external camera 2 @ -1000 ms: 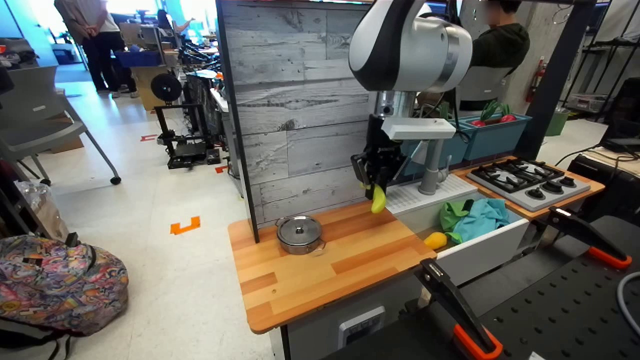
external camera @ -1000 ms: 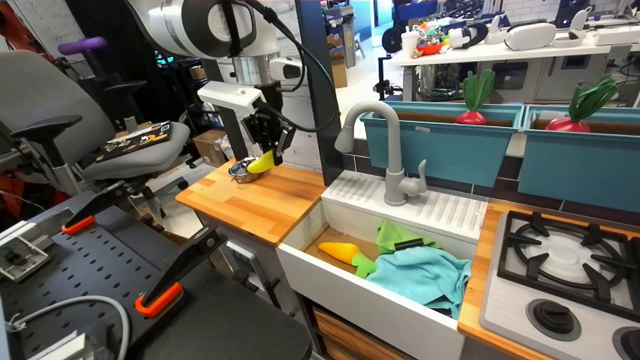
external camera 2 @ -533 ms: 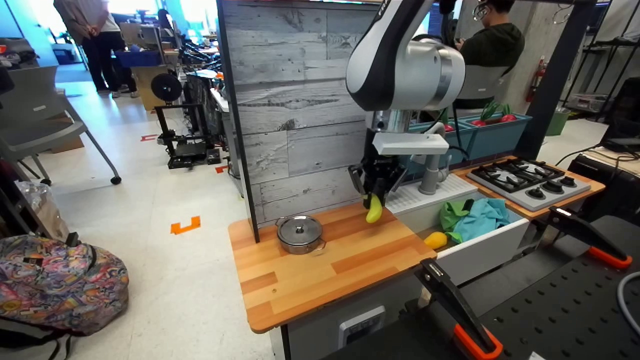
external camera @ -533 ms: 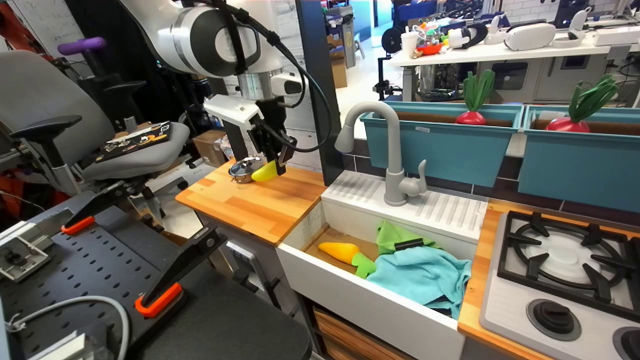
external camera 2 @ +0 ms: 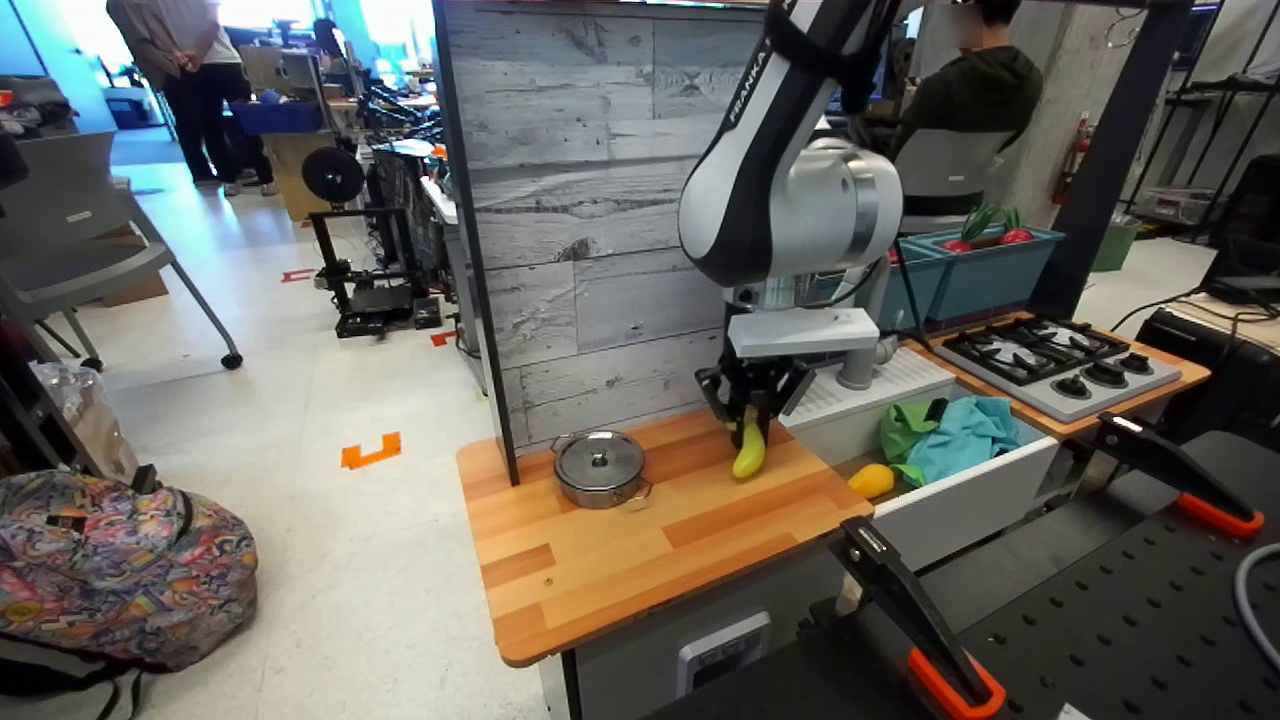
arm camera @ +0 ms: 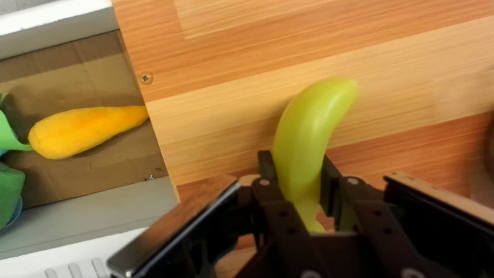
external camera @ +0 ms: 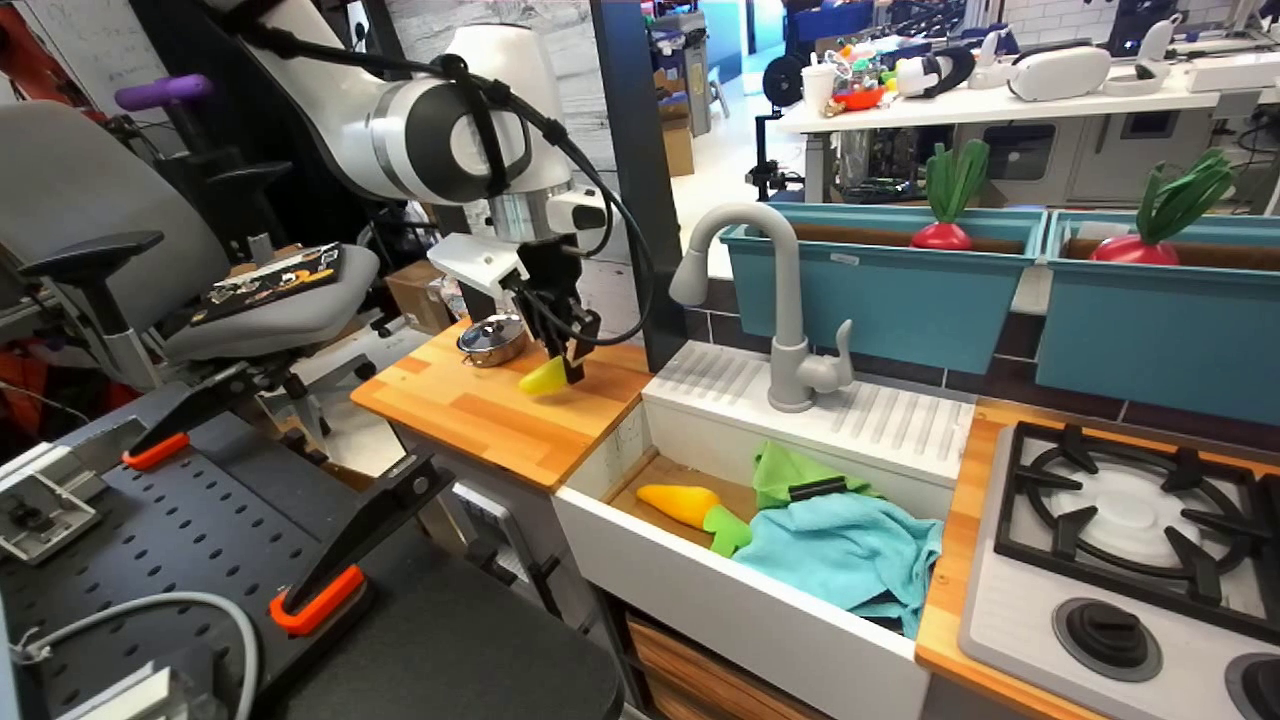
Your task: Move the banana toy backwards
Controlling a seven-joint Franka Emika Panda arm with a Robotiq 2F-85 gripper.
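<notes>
You look to be at the setting-down step. Your fingers [arm camera: 266, 166] grip the banana [arm camera: 305, 135] near one end, a finger against each side; its free end points away from the wall [external camera 2: 600, 210], at or just above the tabletop [external camera 2: 600, 560], between the pot [external camera 2: 598, 468] and the sink [external camera: 730, 618]. Whether it touches down cannot be told. Next you probably need to ease straight down until it rests, then part the fingers gently so it doesn't roll. The wrist view shows you both sides of the grip, which the exterior views don't make clear; both exterior views show the faucet [external camera: 788, 300], which the wrist view leaves out.
</notes>
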